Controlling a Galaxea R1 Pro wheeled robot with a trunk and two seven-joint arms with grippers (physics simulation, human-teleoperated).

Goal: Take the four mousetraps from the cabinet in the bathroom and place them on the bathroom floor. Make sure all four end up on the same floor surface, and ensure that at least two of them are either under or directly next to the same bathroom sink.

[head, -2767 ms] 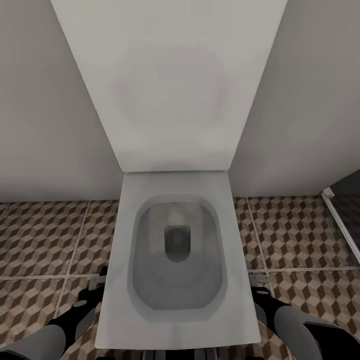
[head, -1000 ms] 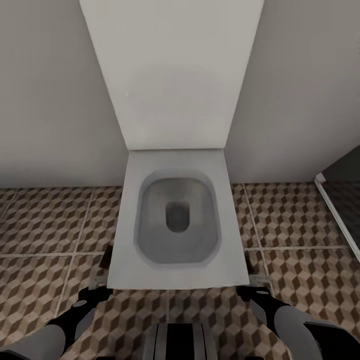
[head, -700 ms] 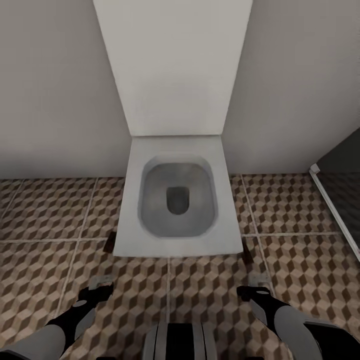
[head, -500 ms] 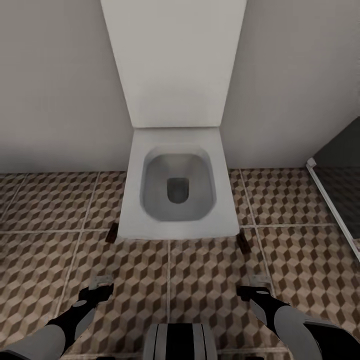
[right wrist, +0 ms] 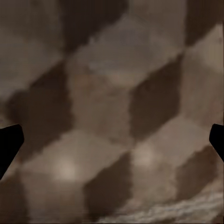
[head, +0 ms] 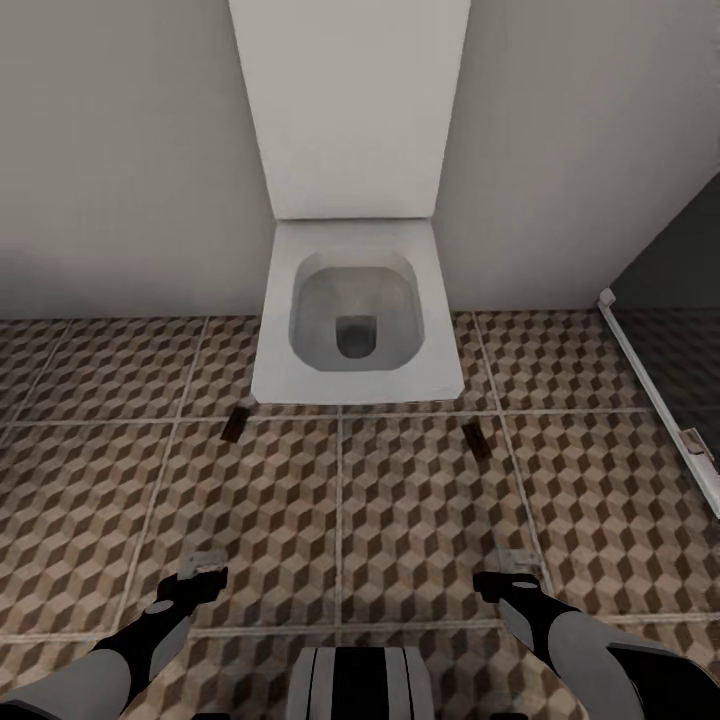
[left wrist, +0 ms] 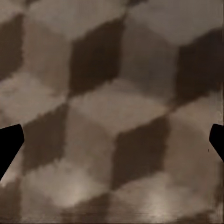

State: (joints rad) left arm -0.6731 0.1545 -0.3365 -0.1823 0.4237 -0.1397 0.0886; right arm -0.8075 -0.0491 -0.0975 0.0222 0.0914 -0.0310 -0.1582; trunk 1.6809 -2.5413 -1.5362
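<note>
text: none legible | labels: none | surfaces: plain (tiles carry pattern, no writing)

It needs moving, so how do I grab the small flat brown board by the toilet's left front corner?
Pinch the small flat brown board across its narrow width, by the two long edges, from straight above: it lies flat on the cube-patterned tile floor. The open left tool is nearer.

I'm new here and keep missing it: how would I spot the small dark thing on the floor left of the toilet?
Find the white toilet against the wall. Just off its front left corner, on the patterned floor, lies a little dark-brown slab. A matching one lies off the right corner.
</note>
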